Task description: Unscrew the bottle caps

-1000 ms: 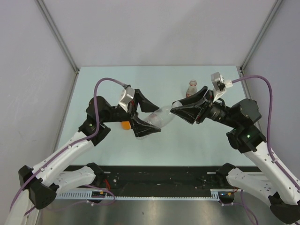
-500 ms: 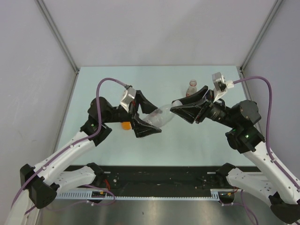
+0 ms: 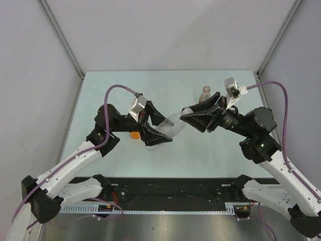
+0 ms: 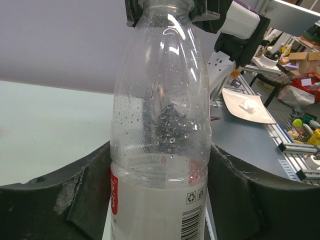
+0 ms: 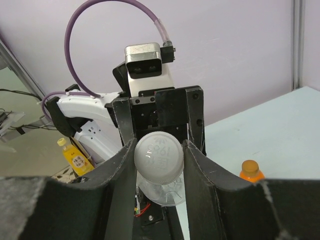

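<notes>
A clear bottle [image 3: 171,124] with a white label hangs tilted above the table between both arms. My left gripper [image 3: 156,132] is closing on its body; in the left wrist view the bottle [image 4: 160,115] fills the gap and both fingers [image 4: 92,192] are at its sides at the label. My right gripper [image 3: 185,111] is shut on its white cap [image 5: 160,156], which sits squeezed between the two fingers [image 5: 202,175] in the right wrist view. The bottle's neck is hidden behind the cap.
An orange-filled bottle [image 3: 134,134] with an orange cap [image 5: 250,168] stands on the table beside the left gripper. A small open bottle with a red neck ring stands at the back, behind the right gripper. Grey walls enclose the table on three sides.
The left jaws, wide open around the bottle a second ago, are closing onto its body. The left arm shifted slightly right. The right gripper kept its hold on the cap.
</notes>
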`<control>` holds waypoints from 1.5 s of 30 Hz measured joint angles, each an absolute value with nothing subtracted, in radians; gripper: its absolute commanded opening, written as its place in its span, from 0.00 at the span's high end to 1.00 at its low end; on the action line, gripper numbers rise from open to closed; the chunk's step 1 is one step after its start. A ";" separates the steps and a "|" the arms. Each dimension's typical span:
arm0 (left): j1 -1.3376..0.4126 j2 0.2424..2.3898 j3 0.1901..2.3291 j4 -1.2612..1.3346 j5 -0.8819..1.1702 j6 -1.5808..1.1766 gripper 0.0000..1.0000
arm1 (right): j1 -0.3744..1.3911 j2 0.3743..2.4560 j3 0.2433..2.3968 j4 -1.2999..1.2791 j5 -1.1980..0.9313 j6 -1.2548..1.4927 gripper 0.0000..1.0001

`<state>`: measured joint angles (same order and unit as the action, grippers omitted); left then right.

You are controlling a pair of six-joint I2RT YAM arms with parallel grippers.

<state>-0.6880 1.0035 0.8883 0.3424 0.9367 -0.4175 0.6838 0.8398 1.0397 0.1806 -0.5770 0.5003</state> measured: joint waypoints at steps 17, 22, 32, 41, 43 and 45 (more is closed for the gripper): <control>-0.688 0.994 0.863 0.367 0.924 -0.409 0.15 | 0.709 0.848 1.036 0.207 -0.586 0.509 1.00; -0.690 0.994 0.860 0.376 0.949 -0.408 0.41 | 0.715 0.853 1.034 0.210 -0.568 0.501 1.00; -0.693 0.994 0.856 0.361 0.947 -0.399 0.63 | 0.724 0.852 1.031 0.197 -0.552 0.488 0.87; -0.691 0.992 0.856 0.347 0.919 -0.379 0.62 | 0.732 0.830 1.031 0.176 -0.539 0.509 0.17; -0.691 0.991 0.856 0.341 0.903 -0.368 0.62 | 0.732 0.818 1.031 0.173 -0.531 0.516 0.08; -0.691 0.987 0.856 0.329 0.884 -0.356 0.64 | 0.732 0.806 1.032 0.163 -0.516 0.524 0.05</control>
<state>-0.6907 0.9867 0.8562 0.3290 0.8845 -0.3565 0.7319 0.8062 1.0321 0.1627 -0.5156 0.5240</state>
